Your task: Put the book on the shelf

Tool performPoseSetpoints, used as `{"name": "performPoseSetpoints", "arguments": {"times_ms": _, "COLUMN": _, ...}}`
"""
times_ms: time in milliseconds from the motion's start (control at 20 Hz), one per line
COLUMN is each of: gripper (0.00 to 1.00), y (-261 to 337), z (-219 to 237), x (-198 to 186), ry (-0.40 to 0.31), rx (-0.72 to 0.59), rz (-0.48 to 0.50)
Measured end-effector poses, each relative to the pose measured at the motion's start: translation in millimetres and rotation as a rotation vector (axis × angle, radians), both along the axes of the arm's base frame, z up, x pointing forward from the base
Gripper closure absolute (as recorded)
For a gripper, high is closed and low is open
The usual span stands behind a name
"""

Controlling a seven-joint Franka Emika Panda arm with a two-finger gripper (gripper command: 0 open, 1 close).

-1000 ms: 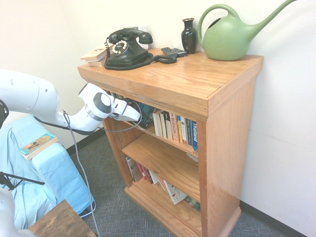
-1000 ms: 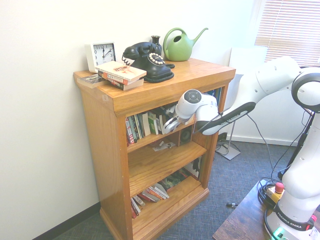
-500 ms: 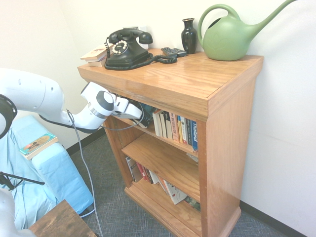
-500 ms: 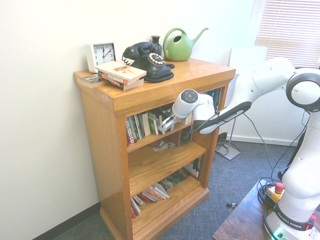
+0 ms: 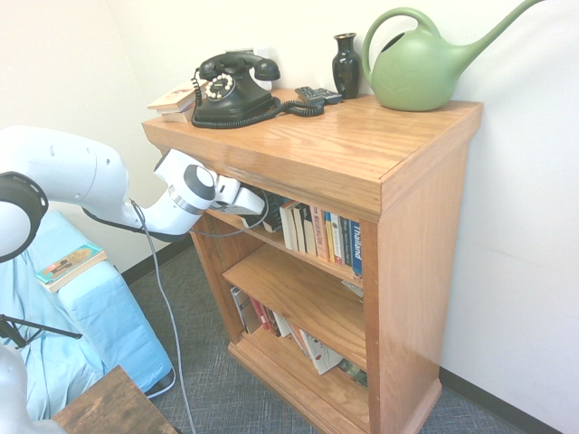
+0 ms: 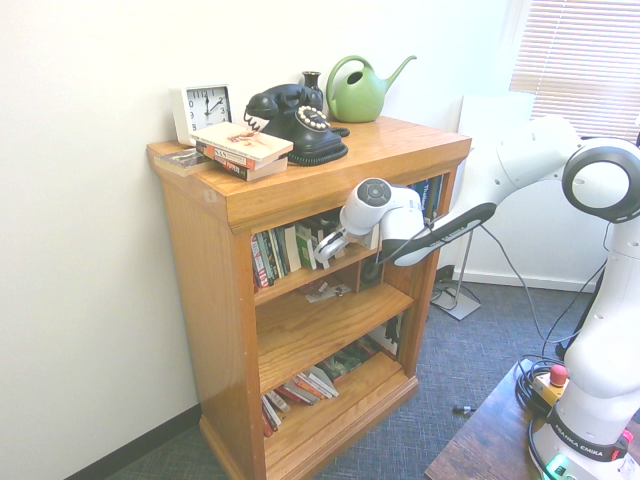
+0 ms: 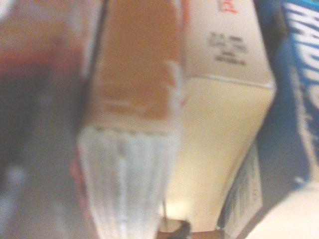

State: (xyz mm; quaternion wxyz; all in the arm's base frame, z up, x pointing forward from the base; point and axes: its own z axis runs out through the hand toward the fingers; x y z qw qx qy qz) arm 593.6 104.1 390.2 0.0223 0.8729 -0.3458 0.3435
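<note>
The book [image 5: 272,213] shows as a dark teal-and-black block standing at the left end of the row of upright paperbacks [image 5: 321,233] on the shelf [image 5: 317,261]. My gripper [image 5: 259,206] reaches in under the bookcase top, right against the book. In the second exterior view the gripper [image 6: 321,248] sits at the shelf [image 6: 290,285] with its fingers slightly apart, and the hand hides most of the book. The wrist view is a close blur of spines: an orange-brown one [image 7: 137,64], a cream one [image 7: 224,124] and a blue one with pale letters [image 7: 301,74].
On the bookcase top [image 5: 362,136] stand a black phone [image 5: 231,90], a dark vase [image 5: 346,65], a green watering can [image 5: 421,63], a stack of pale books [image 6: 242,150] and a clock [image 6: 205,108]. A thin orange-and-teal book [image 5: 68,265] lies on the blue cloth.
The gripper has pushed further into the shelf with the book, toward the row of paperbacks. Its fingers have parted from a tight grip.
</note>
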Motion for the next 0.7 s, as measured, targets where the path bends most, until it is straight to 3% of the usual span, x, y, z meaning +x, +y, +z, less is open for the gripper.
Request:
{"name": "performPoseSetpoints", "arguments": {"times_ms": 300, "gripper": 0.00, "y": -14, "z": 2, "x": -31, "ry": -0.021, "rx": 0.019, "rz": 0.029}}
{"name": "performPoseSetpoints", "arguments": {"times_ms": 550, "gripper": 0.00, "y": -24, "z": -19, "x": -100, "ry": 0.048, "rx": 0.046, "rz": 0.048}}
{"name": "performPoseSetpoints", "arguments": {"times_ms": 700, "gripper": 0.00, "y": -43, "z": -17, "x": -142, "ry": 0.046, "rx": 0.072, "rz": 0.050}}
